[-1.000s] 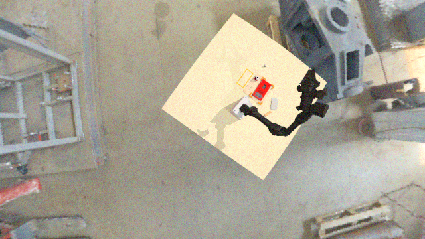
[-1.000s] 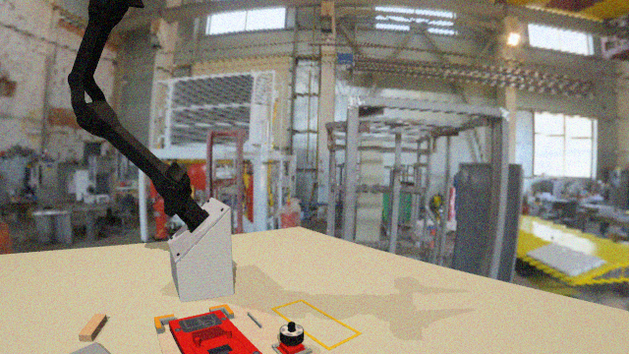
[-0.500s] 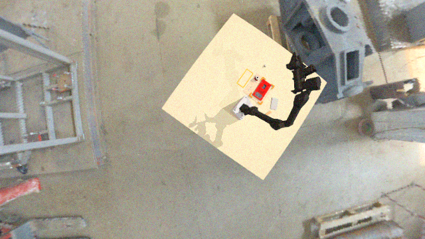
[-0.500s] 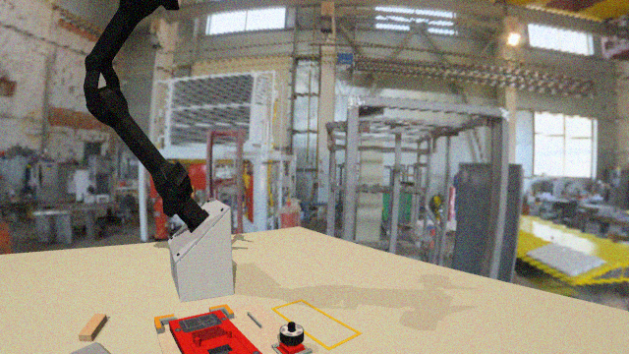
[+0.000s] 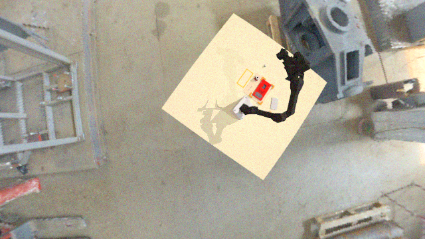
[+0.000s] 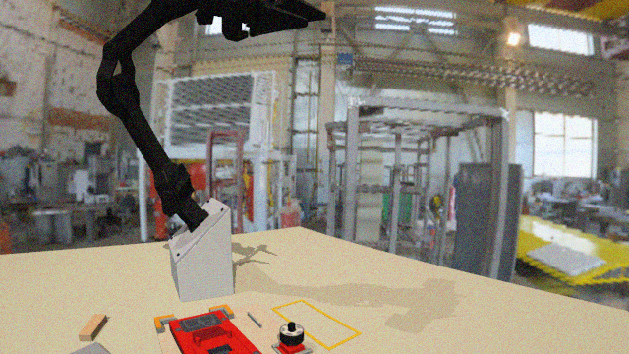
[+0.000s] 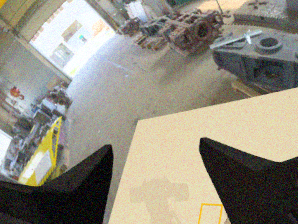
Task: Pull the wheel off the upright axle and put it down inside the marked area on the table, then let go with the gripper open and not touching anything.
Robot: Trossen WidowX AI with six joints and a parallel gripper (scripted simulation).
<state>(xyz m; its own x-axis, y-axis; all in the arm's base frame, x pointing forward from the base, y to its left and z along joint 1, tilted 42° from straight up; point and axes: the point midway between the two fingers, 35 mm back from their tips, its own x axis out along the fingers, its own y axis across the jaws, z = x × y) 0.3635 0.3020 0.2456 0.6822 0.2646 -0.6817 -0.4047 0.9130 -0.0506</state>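
The wheel [image 5: 256,78] [image 6: 291,336], a black disc with a pale top, sits around the upright black axle [image 6: 291,325] on a small red base. The marked area is a yellow outline [image 5: 242,76] [image 6: 330,317] on the table beside it; part of the outline [image 7: 211,204] shows at the bottom of the wrist view. My gripper [image 6: 316,20] [image 7: 157,147] is open and empty, high above the table and far from the wheel. The wheel is not in the wrist view.
A red panel [image 5: 266,90] [image 6: 236,331] with orange corner pieces lies beside the wheel's base. A grey block [image 5: 273,103] [image 6: 90,350], a wooden block [image 6: 92,326] and a thin grey pin [image 6: 255,320] lie nearby. The arm's pale stand [image 6: 206,275] rises behind the panel.
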